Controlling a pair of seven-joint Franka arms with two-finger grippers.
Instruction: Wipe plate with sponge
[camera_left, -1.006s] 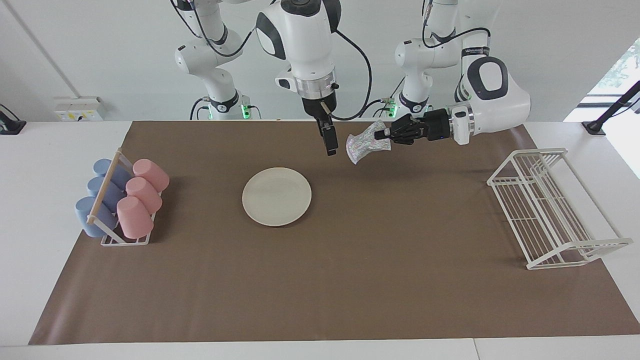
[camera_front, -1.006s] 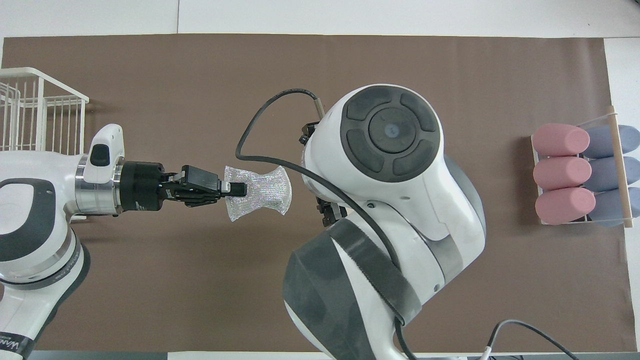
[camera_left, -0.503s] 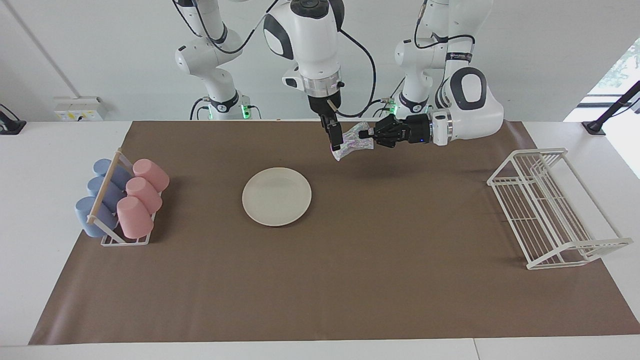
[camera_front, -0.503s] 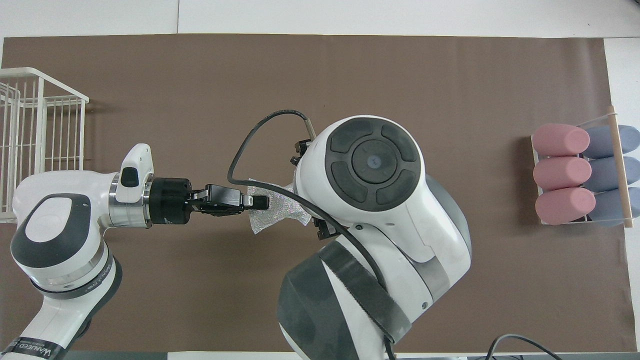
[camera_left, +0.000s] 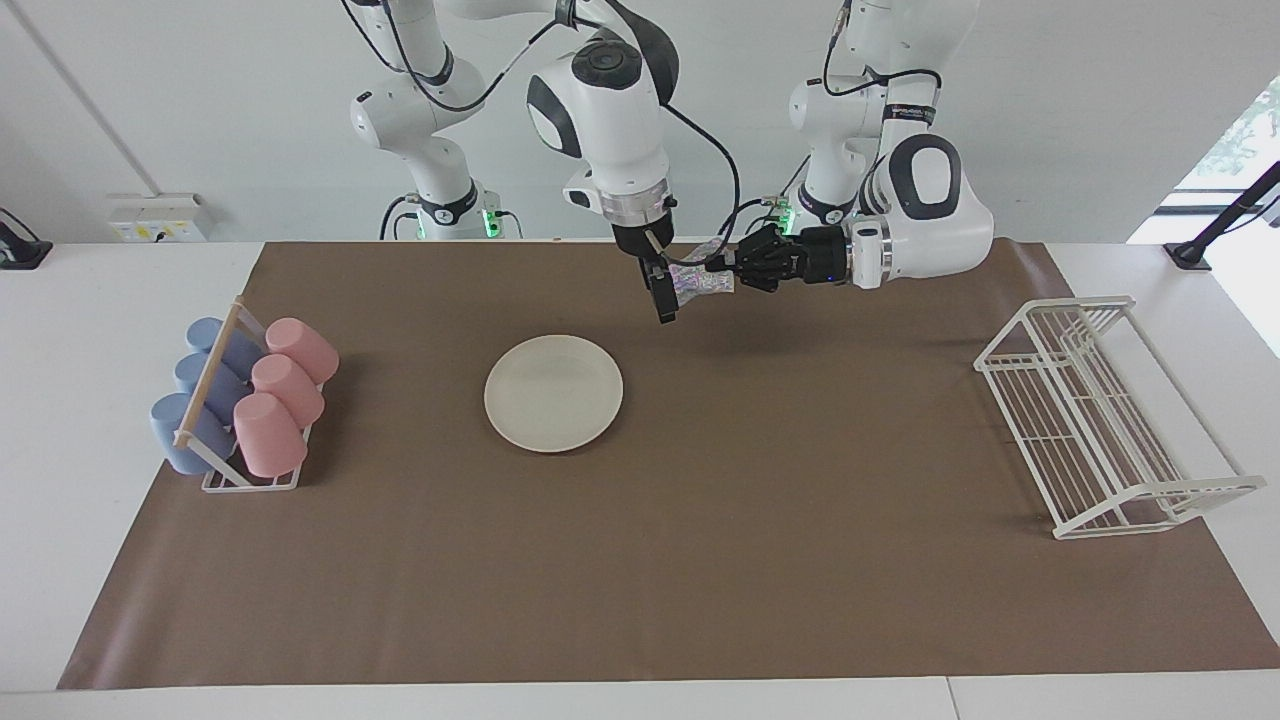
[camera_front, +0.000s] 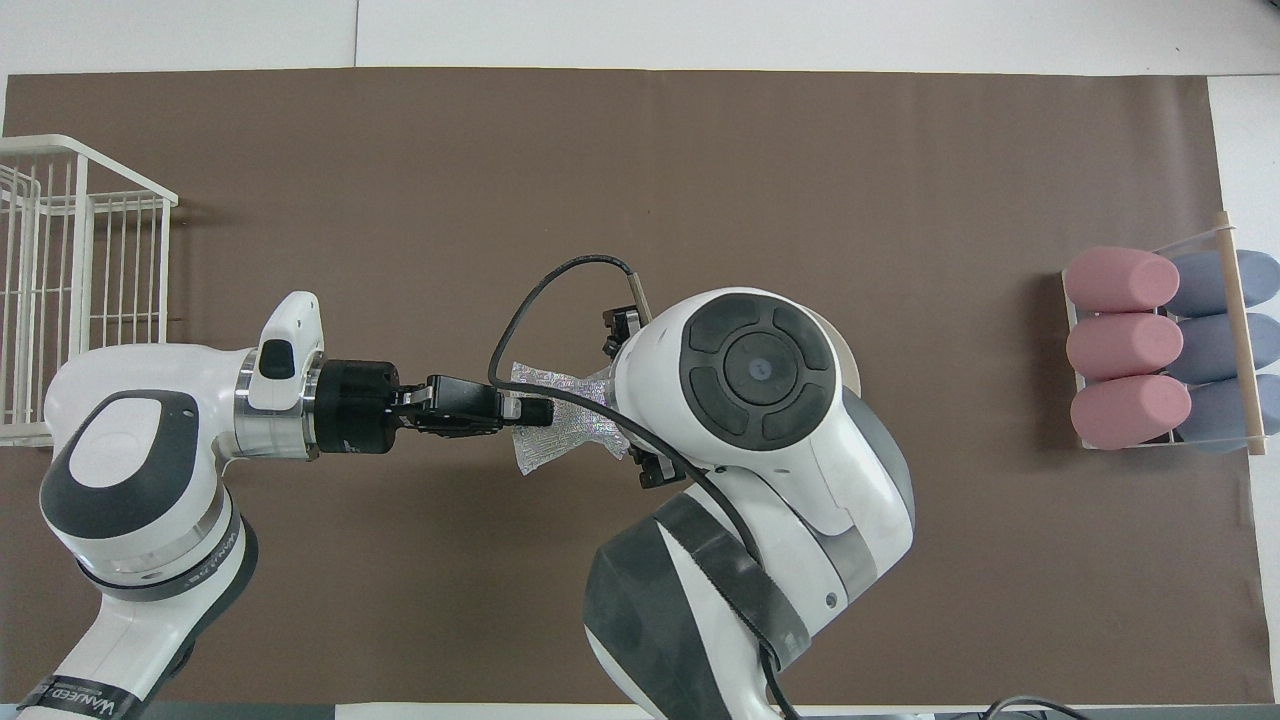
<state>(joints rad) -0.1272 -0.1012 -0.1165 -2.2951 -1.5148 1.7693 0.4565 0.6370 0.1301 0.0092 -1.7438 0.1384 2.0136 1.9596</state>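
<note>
Left gripper (camera_left: 722, 272) pinches the sponge (camera_left: 700, 280) in the air over the mat (camera_left: 640, 560). Right gripper (camera_left: 664, 300) (fingers pointing down, their gap unclear) meets the sponge's other end. The plate (camera_left: 553, 393) lies on the mat, untouched.

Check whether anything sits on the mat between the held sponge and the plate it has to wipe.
Nothing visible does. The left gripper holds the sponge in the air at the right gripper; the plate lies bare on the mat, only open mat between them.
</note>
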